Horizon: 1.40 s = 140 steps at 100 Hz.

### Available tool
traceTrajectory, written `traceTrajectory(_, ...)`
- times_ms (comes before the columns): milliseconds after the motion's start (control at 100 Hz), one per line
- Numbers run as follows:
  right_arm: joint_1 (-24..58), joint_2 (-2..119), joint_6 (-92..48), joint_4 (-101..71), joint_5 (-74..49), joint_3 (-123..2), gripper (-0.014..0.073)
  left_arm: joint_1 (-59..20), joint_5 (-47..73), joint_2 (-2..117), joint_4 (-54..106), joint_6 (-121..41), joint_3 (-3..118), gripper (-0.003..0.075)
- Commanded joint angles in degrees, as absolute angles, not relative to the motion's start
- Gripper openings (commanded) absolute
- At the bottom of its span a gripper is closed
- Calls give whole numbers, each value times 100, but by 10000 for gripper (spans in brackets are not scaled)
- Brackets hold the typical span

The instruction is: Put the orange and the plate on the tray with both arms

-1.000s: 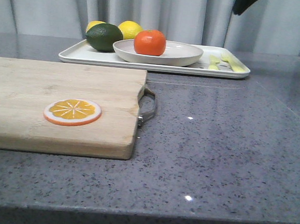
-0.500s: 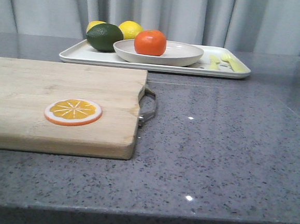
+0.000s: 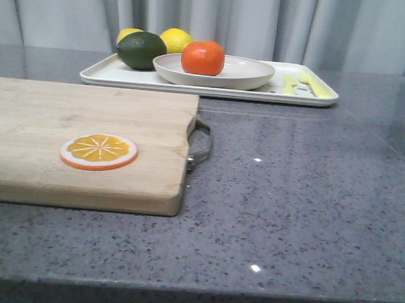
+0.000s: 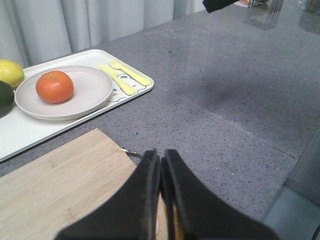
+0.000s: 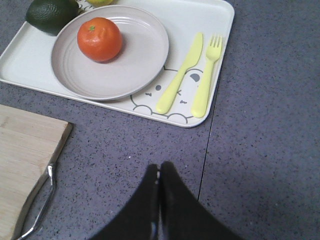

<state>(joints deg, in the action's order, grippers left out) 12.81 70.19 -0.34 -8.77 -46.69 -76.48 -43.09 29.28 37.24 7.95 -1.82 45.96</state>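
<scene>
orange [image 5: 99, 39] resting in plate [image 5: 140, 60] on tray [image 5: 220, 20]; likely smooth, rolling, light. best cupped at sides. left gripper [image 4: 161, 165] and right gripper [image 5: 159, 172] both clenched, empty.

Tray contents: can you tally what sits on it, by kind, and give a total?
Whole orange: 1, on the plate
Plate: 1
Lemons: 2
Dark green fruit: 1
Yellow knife: 1
Yellow fork: 1
Total on the tray: 7
</scene>
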Motion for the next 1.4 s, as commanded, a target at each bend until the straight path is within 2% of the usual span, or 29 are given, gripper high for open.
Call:
traceTrajectory(0,1268,6320,-125,-777,-3794,-7142,-68,-4297,2418,3703,853,-199,4739,-20)
traceTrajectory(240,1268,5006,-250,-759,-2902,-5623,-68,-4297,2392,3703,853,-199,4739,-20)
traceTrajectory(540,1268,3371,-269,-668,-2570,-4291,-68,-4297,2364,3618,853,-199,4697,-20)
traceTrajectory(910,1268,1350,-269,-590,-2443,-3303,-68,-4297,2268,2176,853,-199,3962,-20)
traceTrajectory(1090,1268,891,-269,-570,-2528,-3152,-68,-4297,2341,1667,853,-199,3793,-20)
traceTrajectory(1390,1268,859,-269,-575,-2814,-3127,-68,-4297,2394,1649,853,-199,3753,-20)
